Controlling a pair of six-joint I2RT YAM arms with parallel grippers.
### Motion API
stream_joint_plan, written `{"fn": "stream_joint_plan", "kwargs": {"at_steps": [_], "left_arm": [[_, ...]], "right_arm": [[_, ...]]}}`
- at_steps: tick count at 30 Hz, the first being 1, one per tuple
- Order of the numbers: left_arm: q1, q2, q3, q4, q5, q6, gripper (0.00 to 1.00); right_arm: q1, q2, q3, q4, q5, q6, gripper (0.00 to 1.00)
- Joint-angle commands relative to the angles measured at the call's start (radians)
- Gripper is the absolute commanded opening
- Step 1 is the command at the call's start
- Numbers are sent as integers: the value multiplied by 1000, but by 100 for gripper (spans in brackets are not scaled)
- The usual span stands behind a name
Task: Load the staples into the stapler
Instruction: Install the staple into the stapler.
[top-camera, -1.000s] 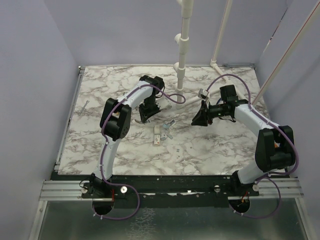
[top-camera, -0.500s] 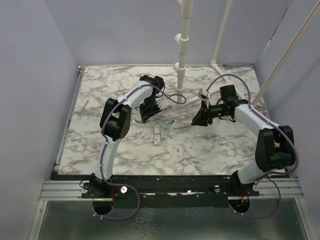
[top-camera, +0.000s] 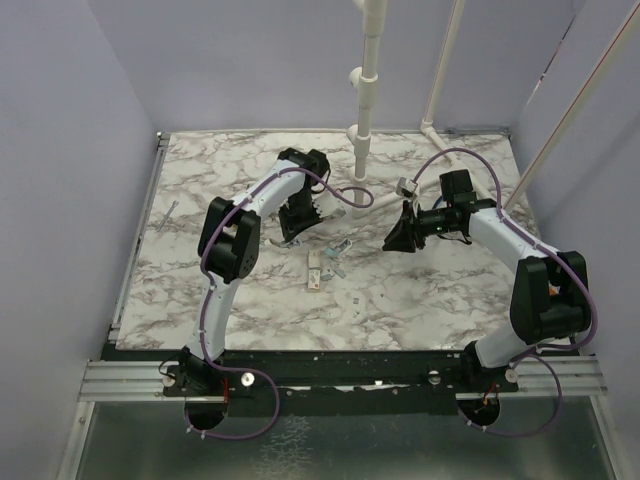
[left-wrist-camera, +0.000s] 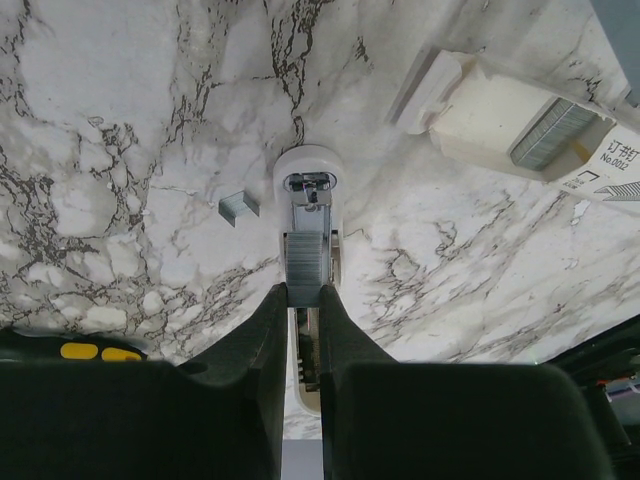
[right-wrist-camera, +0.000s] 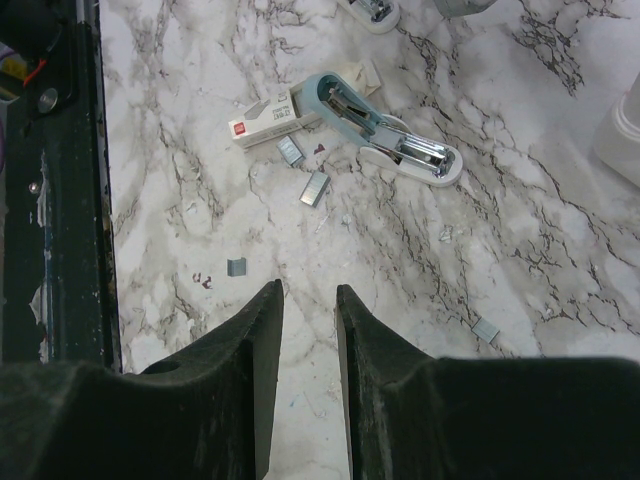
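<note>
Left claw (left-wrist-camera: 303, 296) on staples (left-wrist-camera: 303, 262) — stapler (left-wrist-camera: 309, 163) half hidden.

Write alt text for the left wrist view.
The left gripper pinches the staples over the open white stapler on the marble table. A loose staple piece lies left; an open staple box sits upper right.

A white tabletop (top-camera: 430, 300) veined with grey marble. Near its middle lies a teal and white stapler (right-wrist-camera: 385, 135), hinged open, with a small white staple box (right-wrist-camera: 268, 120) bearing a red label just beside it. Short loose staple pieces (right-wrist-camera: 316, 188) are scattered around them. Near these lies a white stapler (left-wrist-camera: 308, 185), also open, with a strip of staples (left-wrist-camera: 303, 262) in its channel. A white pipe stand (top-camera: 358, 150) stands at the far edge.
</note>
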Motion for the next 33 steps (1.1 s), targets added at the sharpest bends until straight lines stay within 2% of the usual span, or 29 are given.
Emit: {"fn": "stream_joint_plan", "kwargs": {"at_steps": [1,33], "left_arm": [[-6,-46,27,-36,17,21,0],[-16,25,69,-84,-29,65,0]], "right_arm": [[1,18,17,-24,-14,-14,32],[1,19,21,-27,-14,-14,32]]}}
